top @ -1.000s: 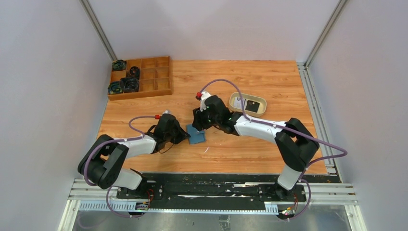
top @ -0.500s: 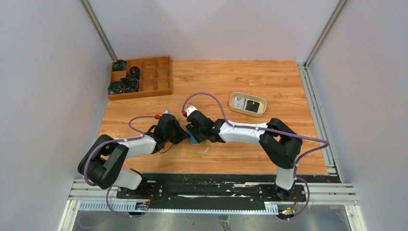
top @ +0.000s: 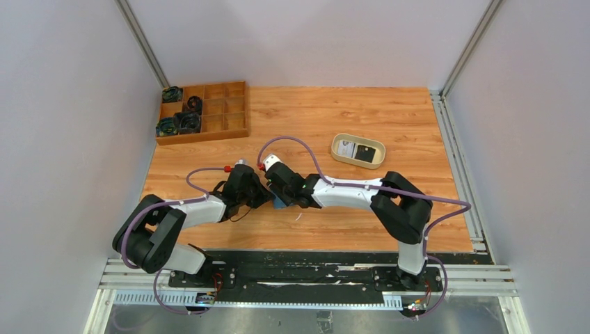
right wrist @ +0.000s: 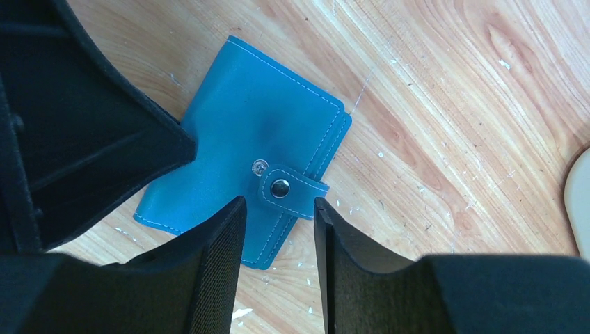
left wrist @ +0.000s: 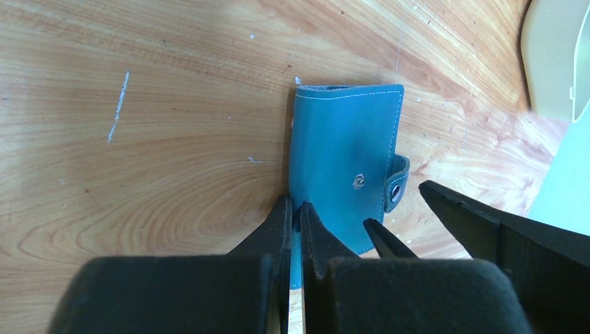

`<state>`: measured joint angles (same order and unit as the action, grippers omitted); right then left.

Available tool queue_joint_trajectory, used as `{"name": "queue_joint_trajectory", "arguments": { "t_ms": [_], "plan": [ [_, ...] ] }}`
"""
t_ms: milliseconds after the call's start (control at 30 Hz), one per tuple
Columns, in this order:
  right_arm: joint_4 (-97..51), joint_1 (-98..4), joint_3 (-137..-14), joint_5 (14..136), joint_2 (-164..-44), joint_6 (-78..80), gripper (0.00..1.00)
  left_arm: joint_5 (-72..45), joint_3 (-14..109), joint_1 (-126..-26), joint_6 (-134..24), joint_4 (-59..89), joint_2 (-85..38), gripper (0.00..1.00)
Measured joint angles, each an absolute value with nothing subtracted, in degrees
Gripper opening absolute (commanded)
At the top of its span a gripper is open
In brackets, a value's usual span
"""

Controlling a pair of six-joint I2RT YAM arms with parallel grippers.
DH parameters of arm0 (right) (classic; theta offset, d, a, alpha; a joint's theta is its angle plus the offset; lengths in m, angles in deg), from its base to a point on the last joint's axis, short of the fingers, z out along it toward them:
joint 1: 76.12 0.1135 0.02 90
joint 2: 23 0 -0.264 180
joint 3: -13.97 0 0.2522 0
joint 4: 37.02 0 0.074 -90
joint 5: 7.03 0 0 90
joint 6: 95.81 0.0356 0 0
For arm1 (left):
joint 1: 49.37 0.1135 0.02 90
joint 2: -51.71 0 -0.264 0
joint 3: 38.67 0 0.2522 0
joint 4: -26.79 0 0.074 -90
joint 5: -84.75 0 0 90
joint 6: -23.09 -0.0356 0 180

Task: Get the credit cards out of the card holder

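The teal-blue card holder (right wrist: 243,132) lies folded on the wood; only a sliver of it shows in the top view (top: 279,202). Its snap strap (right wrist: 292,193) sits beside the bare stud (right wrist: 259,165), not on it. My left gripper (left wrist: 293,207) is shut on the holder's near edge (left wrist: 344,139). My right gripper (right wrist: 278,209) is open just above the holder, with one finger on each side of the strap. In the top view the two grippers meet tip to tip, left (top: 263,195) and right (top: 284,197). No card shows in the holder.
A cream oval tray (top: 339,142) at the right holds a dark card and a pale one. A wooden compartment box (top: 229,111) with coiled dark cables stands at the back left. The cream tray's rim shows in the left wrist view (left wrist: 549,62).
My right arm has swung left and down from near the tray side onto the card holder. The holder is now mostly hidden under both grippers. The left arm has stayed put.
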<state>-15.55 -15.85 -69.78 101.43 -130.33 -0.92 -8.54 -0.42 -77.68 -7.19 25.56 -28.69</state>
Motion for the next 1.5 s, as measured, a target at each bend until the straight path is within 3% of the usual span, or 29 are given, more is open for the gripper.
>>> {"name": "queue_joint_trajectory", "arguments": {
  "t_ms": [567, 933, 1500],
  "plan": [
    [-17.04, -15.85, -70.55, 101.41, -131.64, -1.25, 0.28, -8.56, -0.42, -77.68, -7.41, 25.56, -28.69, 0.0],
    [-17.65, -15.85, -70.92, 101.43, -132.75, -1.65, 0.0, -8.56, -0.42, -77.68, -7.6, 25.58, -28.69, 0.0],
    [-17.72, -16.17, -72.3, 98.22, -133.43, -1.19, 0.0, -8.6, -0.42, -77.68, -7.8, 25.58, -28.69, 0.0]
  ]
}}
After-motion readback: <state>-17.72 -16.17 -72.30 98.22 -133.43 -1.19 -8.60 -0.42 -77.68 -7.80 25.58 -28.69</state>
